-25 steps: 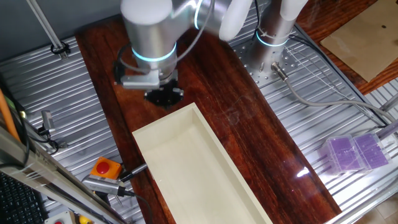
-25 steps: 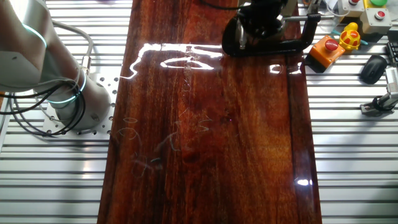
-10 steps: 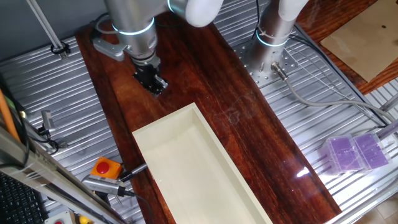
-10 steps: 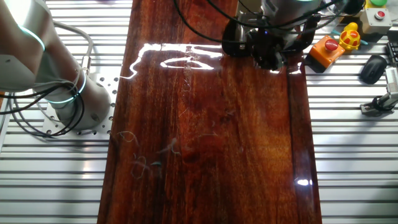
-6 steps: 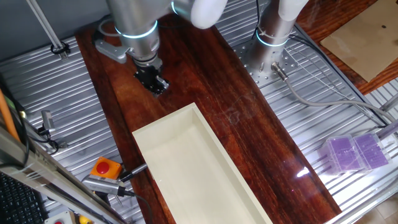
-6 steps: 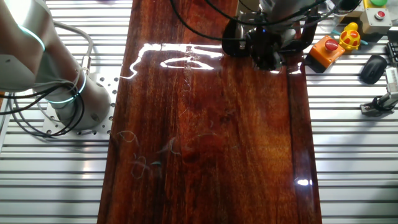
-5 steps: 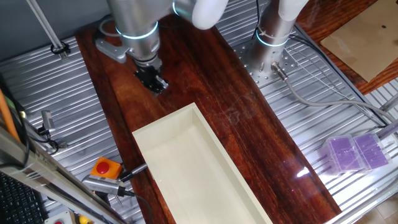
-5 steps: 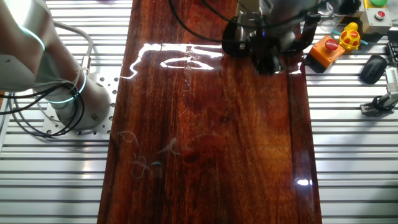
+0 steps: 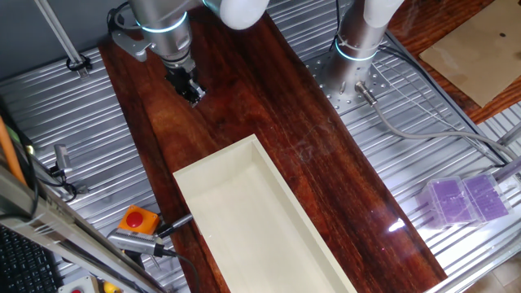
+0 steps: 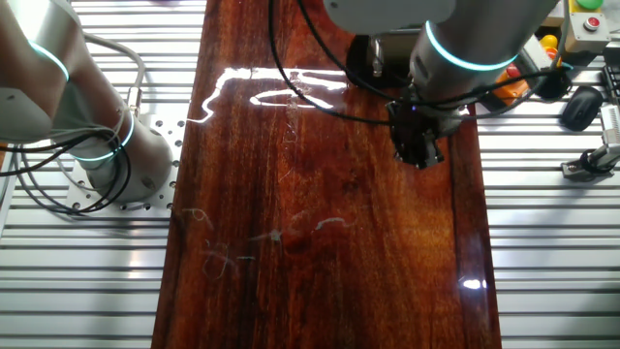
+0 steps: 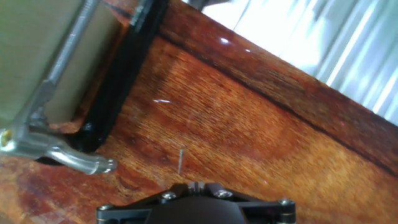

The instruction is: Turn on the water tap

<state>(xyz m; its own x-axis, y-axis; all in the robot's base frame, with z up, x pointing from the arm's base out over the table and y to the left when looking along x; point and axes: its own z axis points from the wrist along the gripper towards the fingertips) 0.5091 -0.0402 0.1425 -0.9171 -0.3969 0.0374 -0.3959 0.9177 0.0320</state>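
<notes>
In the hand view the silver tap [image 11: 59, 152] shows at the left edge. Its curved lever ends at a rounded tip, and a thin rod rises from it. It sits in the black C-clamp [image 11: 121, 74], against the cream box [image 11: 37, 43]. My gripper [image 11: 196, 185] is at the bottom edge, shut and empty, apart from the tap and to its right over bare wood. In one fixed view my gripper [image 9: 192, 94] hangs beyond the far end of the cream box [image 9: 260, 220]. In the other fixed view my gripper [image 10: 421, 153] is nearer the camera than the clamp [image 10: 360, 68], which my arm partly hides.
The dark wooden board [image 10: 320, 213] lies on a ribbed metal table. An orange button box [image 9: 138, 220] and cables sit by the cream box. A purple case [image 9: 464, 199] is at the right. A second arm's base [image 9: 358, 41] stands at the back.
My gripper has come away from the clamp and tap. It moved off across the board, away from the cream box. It is still shut with nothing in it.
</notes>
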